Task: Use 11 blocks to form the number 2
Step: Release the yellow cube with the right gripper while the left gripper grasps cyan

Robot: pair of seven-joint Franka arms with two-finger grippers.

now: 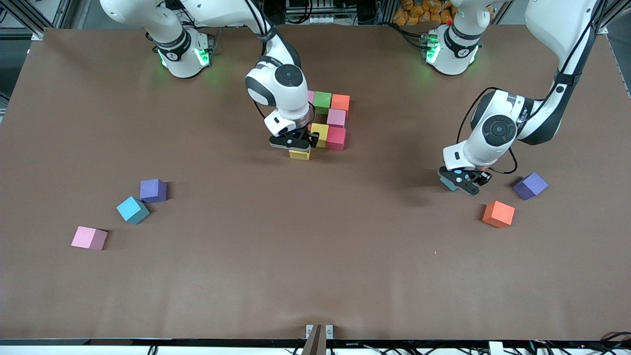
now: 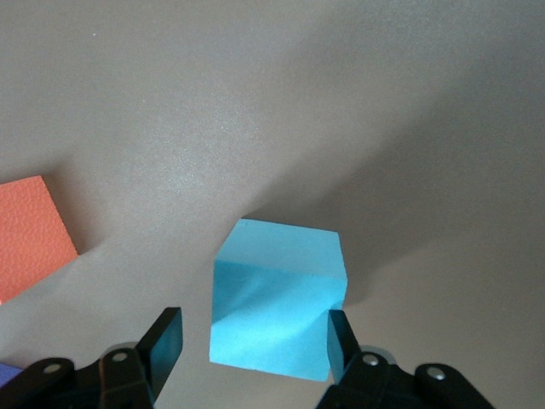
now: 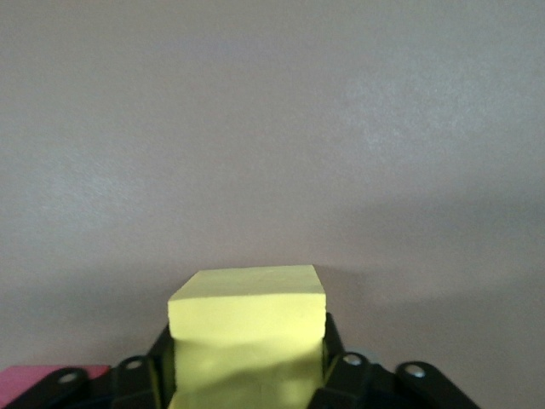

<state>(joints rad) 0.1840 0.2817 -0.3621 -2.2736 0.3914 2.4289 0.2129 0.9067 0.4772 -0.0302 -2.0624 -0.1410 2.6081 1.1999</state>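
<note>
Pink loose cube (image 1: 88,238) is seen nearest the camera, well apart from the number 2 (image 1: 329,118), toward the right arm's end of the table. A loose sky-blue cube (image 1: 133,209) and a purple cube (image 1: 153,190) are set just beside each other, a little closer to the number 2. All cubes are matte foam with square faces and crisp edges. The table (image 1: 315,276) is covered in flat brown material.

The number 2 is only partly built, at mid-table. Its long axis runs from the robots' bases toward the camera, top row at the bases' end. A green cube (image 1: 322,100) and an orange cube (image 1: 340,102) are seen in that row, then a pink cube (image 1: 336,118), a red cube (image 1: 335,138) and a yellow cube (image 1: 319,133), all touching.

The right gripper (image 1: 298,148) (image 3: 247,366) is lowered at the number's camera-side end, around a second yellow cube (image 1: 299,154) (image 3: 247,319). Whether that cube is gripped or let go cannot be told.

The left gripper (image 1: 456,182) (image 2: 255,341) is parted around another sky-blue cube (image 1: 447,183) (image 2: 277,307), well apart from the number 2, toward the left arm's end; a gap is seen at one finger (image 2: 162,341). A second orange cube (image 1: 499,214) (image 2: 30,234) and a second purple cube (image 1: 530,185) lie near it.
</note>
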